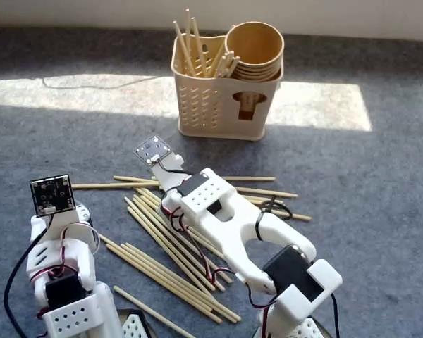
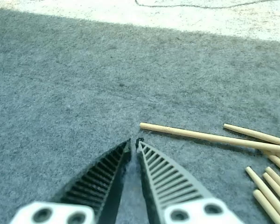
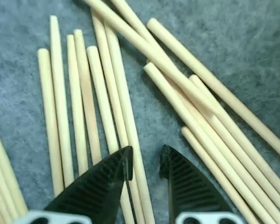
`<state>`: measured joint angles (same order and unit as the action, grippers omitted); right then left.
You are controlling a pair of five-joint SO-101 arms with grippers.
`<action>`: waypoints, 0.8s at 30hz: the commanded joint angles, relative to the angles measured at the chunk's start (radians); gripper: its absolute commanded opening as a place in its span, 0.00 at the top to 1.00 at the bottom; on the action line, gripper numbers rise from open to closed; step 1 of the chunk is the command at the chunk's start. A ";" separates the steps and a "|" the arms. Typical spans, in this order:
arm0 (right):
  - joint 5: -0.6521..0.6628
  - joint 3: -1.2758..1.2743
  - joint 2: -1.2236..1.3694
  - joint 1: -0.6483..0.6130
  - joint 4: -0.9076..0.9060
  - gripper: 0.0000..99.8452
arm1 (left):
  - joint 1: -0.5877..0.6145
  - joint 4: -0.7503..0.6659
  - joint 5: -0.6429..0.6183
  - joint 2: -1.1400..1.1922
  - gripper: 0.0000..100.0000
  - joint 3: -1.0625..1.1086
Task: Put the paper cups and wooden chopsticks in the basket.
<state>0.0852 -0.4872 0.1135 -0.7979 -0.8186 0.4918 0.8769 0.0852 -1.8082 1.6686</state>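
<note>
We are poising our right tool, slightly parted and empty, over chopsticks near the surface's front edge for pickup; left tool is idling closed, empty.

Left arm: white, at the near left edge of the high view, folded up on itself with the wrist raised.
Left hand: angled forward; dark finger and grey finger drawn together, tips all but touching.
Right arm: white, stretched low from the near right corner diagonally toward the middle.
Right hand: pointed downward; two black fingers parted, with a clear gap between the tips.
</note>
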 commanded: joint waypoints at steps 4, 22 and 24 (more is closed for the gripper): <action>0.075 0.027 0.045 0.005 0.019 0.91 | -0.024 -0.020 0.008 -0.012 0.96 0.001; 0.270 0.025 0.056 0.016 -0.053 0.97 | -0.024 -0.018 0.008 -0.012 0.96 0.001; 0.305 0.027 0.056 0.036 -0.096 0.97 | -0.024 -0.018 0.008 -0.012 0.96 0.001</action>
<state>0.3383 -0.4534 0.1688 -0.7917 -0.8493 0.4918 0.8769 0.0852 -1.8082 1.6686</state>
